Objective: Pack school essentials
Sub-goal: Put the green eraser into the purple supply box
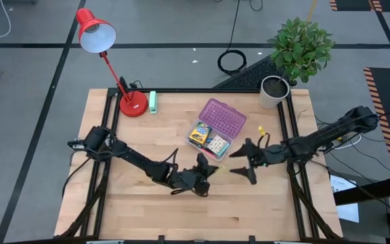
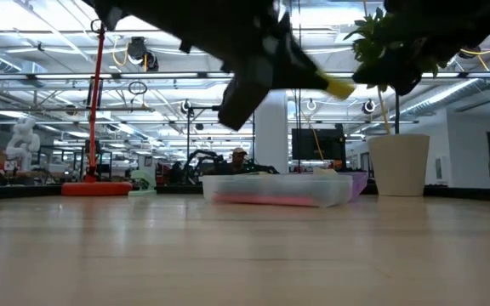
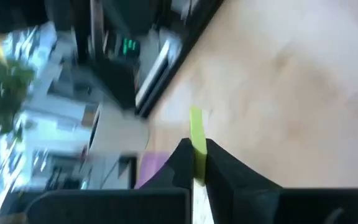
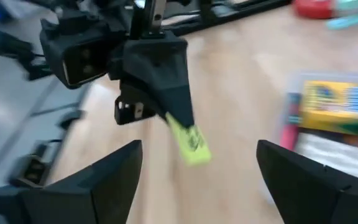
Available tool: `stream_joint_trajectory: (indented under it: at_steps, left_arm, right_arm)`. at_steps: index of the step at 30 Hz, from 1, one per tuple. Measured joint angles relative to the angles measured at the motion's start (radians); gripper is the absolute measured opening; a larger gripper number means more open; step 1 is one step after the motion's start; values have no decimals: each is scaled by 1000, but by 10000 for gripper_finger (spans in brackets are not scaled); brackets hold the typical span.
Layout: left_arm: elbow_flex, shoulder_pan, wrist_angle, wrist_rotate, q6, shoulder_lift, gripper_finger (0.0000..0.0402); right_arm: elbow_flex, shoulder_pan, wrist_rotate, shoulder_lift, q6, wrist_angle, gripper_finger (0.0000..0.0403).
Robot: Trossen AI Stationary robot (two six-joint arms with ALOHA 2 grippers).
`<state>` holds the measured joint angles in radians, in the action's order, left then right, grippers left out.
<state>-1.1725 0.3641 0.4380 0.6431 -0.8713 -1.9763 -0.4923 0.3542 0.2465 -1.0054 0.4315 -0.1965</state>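
Handover grip: left gripper (image 4: 166,112) fingers clamp small yellow-green strip (image 4: 189,142), offered between wide-spread right gripper (image 4: 197,168) fingers for transfer.

One clear case (image 1: 217,129), one crayon box (image 1: 199,133), one lamp (image 1: 107,57), one potted plant (image 1: 296,54), two arms

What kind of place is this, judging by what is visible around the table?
Probably a robotics lab or open workshop hall. The wooden table stands on a grey floor marked with tape lines, cables run across that floor, and the low view shows a wide room with ceiling light strips and monitors.
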Motion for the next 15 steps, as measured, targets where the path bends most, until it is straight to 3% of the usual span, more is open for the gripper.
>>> stream_joint_trajectory:
  at_steps: [6,9,15]
  left_arm:
    - [0,-94,-83,39,33,18,17]
    - [-6,-157,-115,2,56,23,12]
    - [-89,-248,-363,-17,118,2,24]
  right_arm:
    - [0,3,66,198,-53,243,301]
    - [0,3,67,248,-93,279,300]
    - [0,3,67,283,-107,313,296]
